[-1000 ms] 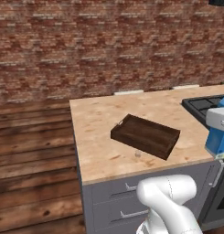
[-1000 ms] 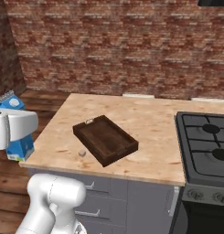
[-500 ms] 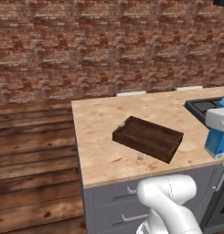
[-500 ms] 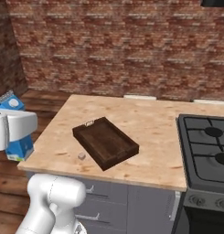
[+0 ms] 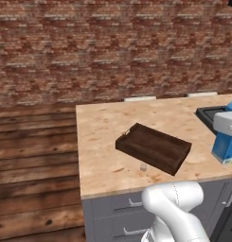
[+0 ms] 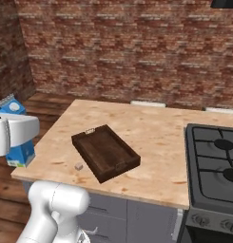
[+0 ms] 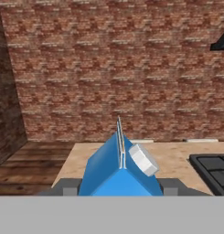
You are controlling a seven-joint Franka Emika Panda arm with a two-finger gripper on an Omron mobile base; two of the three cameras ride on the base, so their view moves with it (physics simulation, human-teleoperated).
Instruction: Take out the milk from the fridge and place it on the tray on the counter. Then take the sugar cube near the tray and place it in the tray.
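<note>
My gripper is shut on the milk, a bright-blue carton with a gabled top and white cap, gripped from both sides. The held milk hangs at the right edge of the left base view, and the milk hangs off the counter's left end in the right base view. On the counter lies the dark-brown tray, also the tray. A tiny pale sugar cube sits on the counter just in front of the tray; the sugar cube is close to the front edge. The fridge is out of view.
A black gas stove adjoins the counter on the right. A brick wall backs the counter. Grey drawers with silver handles sit below it. Wooden floor lies left of the counter.
The whole picture has shifted a little as the base drives; the counter and tray appear slightly nearer. The milk stays held in the gripper.
</note>
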